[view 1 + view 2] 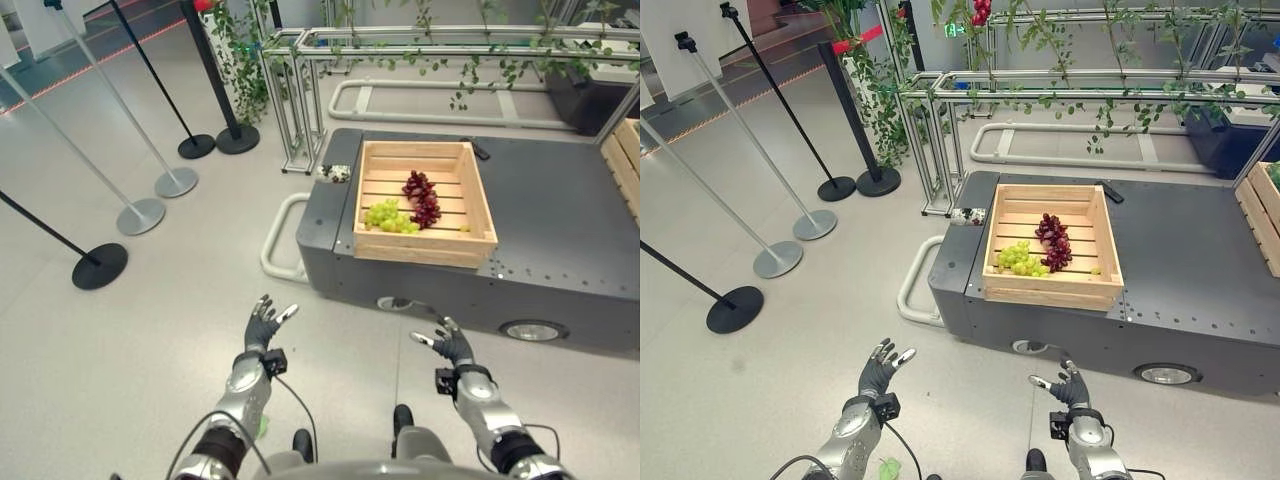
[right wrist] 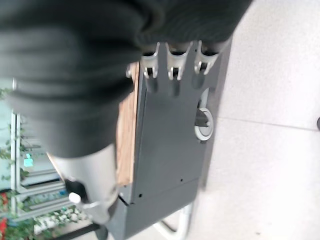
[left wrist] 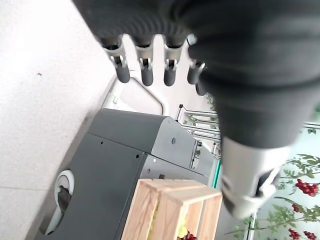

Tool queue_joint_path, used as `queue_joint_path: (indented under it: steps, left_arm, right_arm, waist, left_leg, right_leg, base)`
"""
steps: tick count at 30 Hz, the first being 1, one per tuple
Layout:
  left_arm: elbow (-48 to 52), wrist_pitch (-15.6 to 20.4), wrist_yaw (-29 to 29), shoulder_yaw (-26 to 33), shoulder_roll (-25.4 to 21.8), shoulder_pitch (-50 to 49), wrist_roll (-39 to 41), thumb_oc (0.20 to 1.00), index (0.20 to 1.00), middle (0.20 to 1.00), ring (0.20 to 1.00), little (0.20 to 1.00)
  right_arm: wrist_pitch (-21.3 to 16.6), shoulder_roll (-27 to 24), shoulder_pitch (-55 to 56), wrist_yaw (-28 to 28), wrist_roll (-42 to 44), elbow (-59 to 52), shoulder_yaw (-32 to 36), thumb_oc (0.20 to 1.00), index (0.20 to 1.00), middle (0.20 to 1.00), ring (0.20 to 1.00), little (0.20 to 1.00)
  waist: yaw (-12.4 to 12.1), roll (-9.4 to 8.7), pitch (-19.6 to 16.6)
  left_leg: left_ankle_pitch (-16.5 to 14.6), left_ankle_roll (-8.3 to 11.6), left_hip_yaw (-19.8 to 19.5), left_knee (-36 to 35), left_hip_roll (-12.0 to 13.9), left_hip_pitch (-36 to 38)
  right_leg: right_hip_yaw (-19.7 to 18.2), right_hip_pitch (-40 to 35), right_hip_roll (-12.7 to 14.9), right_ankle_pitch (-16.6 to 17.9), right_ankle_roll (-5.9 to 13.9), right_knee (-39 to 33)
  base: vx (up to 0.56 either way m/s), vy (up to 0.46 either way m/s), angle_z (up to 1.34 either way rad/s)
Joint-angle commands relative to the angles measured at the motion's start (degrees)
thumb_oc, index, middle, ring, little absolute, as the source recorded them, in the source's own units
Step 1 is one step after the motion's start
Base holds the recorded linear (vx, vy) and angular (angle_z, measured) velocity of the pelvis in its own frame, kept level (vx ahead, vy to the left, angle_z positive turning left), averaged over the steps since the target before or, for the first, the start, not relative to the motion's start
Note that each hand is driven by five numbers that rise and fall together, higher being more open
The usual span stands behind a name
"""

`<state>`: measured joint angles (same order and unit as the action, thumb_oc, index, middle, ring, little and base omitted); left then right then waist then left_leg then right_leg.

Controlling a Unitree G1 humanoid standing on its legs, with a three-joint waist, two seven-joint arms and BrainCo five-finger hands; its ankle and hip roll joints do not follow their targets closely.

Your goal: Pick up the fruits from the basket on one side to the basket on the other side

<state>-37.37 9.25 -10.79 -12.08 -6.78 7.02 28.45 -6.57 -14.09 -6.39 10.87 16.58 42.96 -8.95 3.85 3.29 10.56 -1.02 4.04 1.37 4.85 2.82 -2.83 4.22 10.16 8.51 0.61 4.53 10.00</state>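
Pale speckled floor (image 1: 120,330) is spreading across the near half of the scene, with black and silver stanchion posts (image 1: 150,190) standing on round bases toward ten o'clock and a metal frame hung with leafy vines (image 1: 1060,60) running along the far side at twelve o'clock. Sitting at about one o'clock from the robot is a dark grey wheeled cart (image 1: 560,230), serving as the table, and a wooden slatted basket (image 1: 425,250) is resting on its near left portion. Inside that basket a bunch of green grapes (image 1: 390,216) is lying toward the near left, touching a bunch of dark red grapes (image 1: 423,197) that is lying just beyond it toward the middle. The edge of a second wooden basket (image 1: 625,160) is showing at the cart's far right, around two o'clock, well apart from the first. Both hands are hovering high over the floor, short of the cart and touching nothing. The left hand (image 1: 263,327) is showing at about six o'clock with its fingers straight and spread, thumb out to the side, holding nothing. The right hand (image 1: 447,344) is hanging at about five o'clock, likewise with fingers extended and apart, empty, pointing toward the cart's near wall.
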Motion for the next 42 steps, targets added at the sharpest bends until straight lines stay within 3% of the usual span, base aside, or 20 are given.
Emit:
queue_joint_path:
  steps: [1,15,19,23,28,32,36,38,40,42]
  left_arm:
    - [1.5,2.2,0.7,3.3,-0.1,3.1,2.3,1.000,1.000,1.000,1.000,1.000]
    - [3.9,3.3,0.6,4.1,0.3,3.7,4.4,1.000,1.000,1.000,1.000,1.000]
    - [5.2,3.4,0.2,3.7,0.4,2.8,3.6,1.000,1.000,1.000,1.000,1.000]
    - [4.8,2.8,1.0,3.3,0.5,1.5,2.9,1.000,1.000,1.000,1.000,1.000]
    - [5.6,2.0,1.7,3.1,0.7,0.3,1.9,1.000,1.000,1.000,1.000,1.000]
    - [7.4,1.6,2.0,2.8,-0.1,-0.2,1.0,1.000,1.000,1.000,1.000,1.000]
    - [9.6,1.9,1.5,1.8,-1.1,-1.1,-0.1,1.000,1.000,1.000,1.000,1.000]
    - [10.5,1.9,1.8,1.6,-1.4,-1.9,-0.6,1.000,1.000,1.000,1.000,1.000]
    - [11.2,1.8,1.9,1.3,-1.7,-2.1,-1.1,1.000,1.000,1.000,1.000,1.000]
    - [11.4,1.9,1.3,0.8,-2.2,-2.1,-1.3,1.000,1.000,1.000,1.000,1.000]
  right_arm:
    - [-4.3,-0.2,-1.8,0.5,2.6,-6.7,2.0,1.000,1.000,1.000,1.000,1.000]
    - [-5.6,-5.6,-7.5,5.5,-3.7,-21.8,5.9,1.000,1.000,1.000,1.000,1.000]
    - [-5.0,-8.4,-10.2,6.7,-6.7,-24.8,6.1,1.000,1.000,1.000,1.000,1.000]
    - [-4.4,-9.0,-10.2,6.7,-6.5,-25.3,7.3,1.000,1.000,1.000,1.000,1.000]
    - [-4.6,-10.2,-12.0,6.5,-5.3,-29.1,8.7,1.000,1.000,1.000,1.000,1.000]
    - [-4.4,-11.6,-14.8,7.0,-5.0,-30.6,9.1,1.000,1.000,1.000,1.000,1.000]
    - [-4.0,-14.8,-18.7,8.2,-4.4,-28.6,7.8,1.000,1.000,1.000,1.000,1.000]
    - [-2.9,-17.2,-21.0,8.7,-5.2,-25.6,6.4,1.000,1.000,1.000,1.000,1.000]
    - [-1.6,-19.2,-23.6,8.9,-5.3,-22.6,4.9,1.000,1.000,1.000,1.000,1.000]
    - [-0.5,-21.3,-27.8,9.0,-5.8,-18.5,2.5,1.000,1.000,1.000,1.000,1.000]
  waist:
    - [0.8,-1.64,1.8]
    - [1.3,0.23,5.9]
    - [0.5,-0.44,9.8]
    - [0.2,-1.01,10.7]
    - [-0.1,-0.87,12.1]
    - [-0.6,-0.76,12.5]
    - [-1.8,0.14,13.0]
    - [-2.4,0.02,13.0]
    - [-2.6,0.08,13.1]
    - [-3.7,0.10,13.2]
  left_leg:
    - [-7.7,1.10,-1.0,9.6,-1.3,-4.6]
    - [-5.5,3.01,-2.2,9.6,0.9,-5.5]
    - [-5.7,3.75,-6.2,15.8,-0.3,-8.2]
    - [-6.1,3.86,-7.0,22.3,-1.4,-10.2]
    - [-2.7,4.22,-7.4,27.8,-1.9,-13.0]
    - [-2.8,4.37,-7.5,20.8,-1.1,-14.3]
    - [3.6,5.76,-8.7,6.1,2.6,-14.4]
    - [4.7,6.06,-7.4,4.2,3.4,-14.8]
    - [5.6,5.79,-3.0,3.7,4.5,-14.3]
    - [6.5,5.75,-3.4,2.8,3.9,-14.2]
  right_leg:
    - [2.1,-6.9,1.0,-9.4,1.47,-0.8]
    - [2.2,-5.6,-1.5,-10.2,-0.02,-0.6]
    - [1.7,-6.0,-3.2,-10.6,-1.38,-1.0]
    - [2.5,-8.8,-2.9,-11.0,-1.98,-2.1]
    - [3.2,-11.9,-3.5,-11.9,-3.20,-3.4]
    - [3.2,-11.3,-3.8,-12.4,-2.91,-3.2]
    - [2.5,-10.5,-5.1,-12.5,-1.56,-3.6]
    - [2.3,-11.3,-5.0,-12.7,-1.11,-4.5]
    - [2.7,-12.4,-4.7,-13.1,-0.86,-5.4]
    - [2.4,-12.4,-4.6,-13.2,-0.45,-5.9]
  base:
    - [-0.03,-0.032,-0.03]
    - [-0.03,-0.066,-0.01]
    - [-0.06,-0.134,-0.10]
    - [0.04,-0.083,0.10]
    - [0.02,-0.026,0.02]
    - [0.05,0.023,0.17]
    - [0.11,0.091,0.07]
    - [0.11,0.110,0.10]
    - [0.04,0.128,-0.18]
    - [0.04,0.176,-0.30]
